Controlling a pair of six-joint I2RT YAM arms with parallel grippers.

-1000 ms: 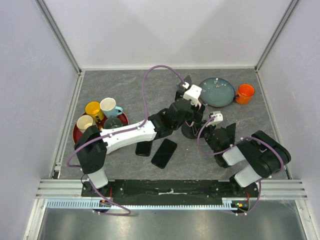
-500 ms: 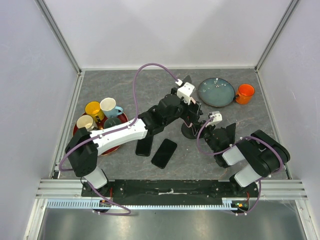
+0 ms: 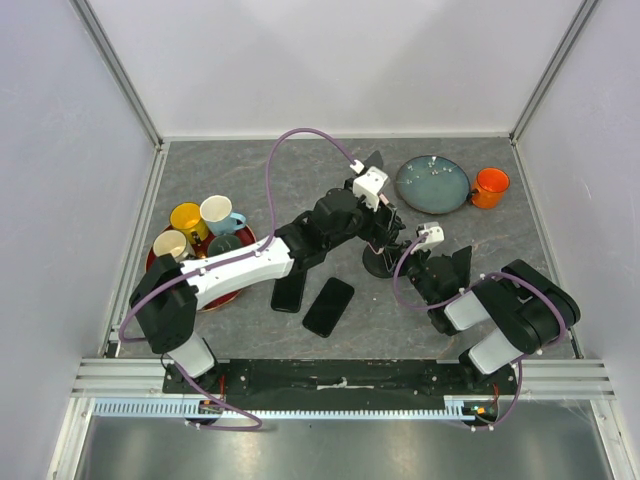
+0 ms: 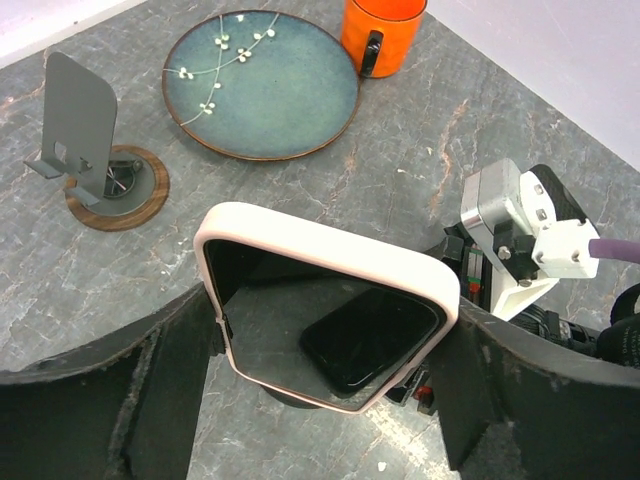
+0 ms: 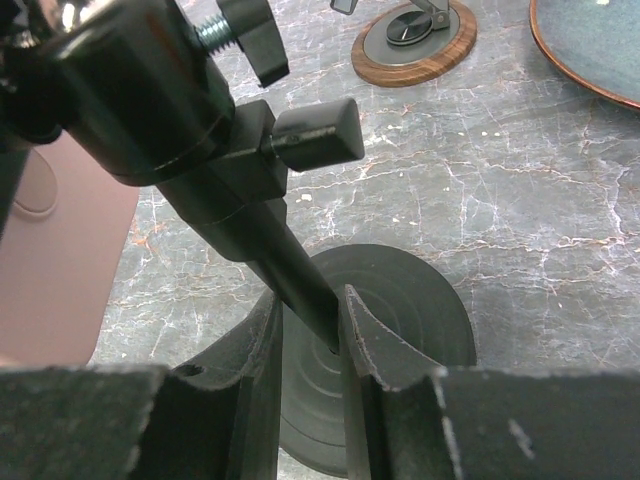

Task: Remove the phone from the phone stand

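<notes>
Left claw (image 4: pixel 330 345) has closed on pink-cased, dark-screened phone (image 4: pixel 335 300)

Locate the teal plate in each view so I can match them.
Top external: plate at back right, beside the orange mug.
Left wrist: top centre.
Right wrist: only its edge, top-right corner.
Shared landmark: wood-based stand, left of the plate.

My marbled table (image 3: pixel 240 180) is carrying a red tray (image 3: pixel 151 265), two dark phones (image 3: pixel 328 306), a blue plate (image 3: pixel 433 184), an orange mug (image 3: pixel 490 187), a black phone stand (image 5: pixel 420 300), a wooden-based stand (image 4: pixel 115 190).
</notes>
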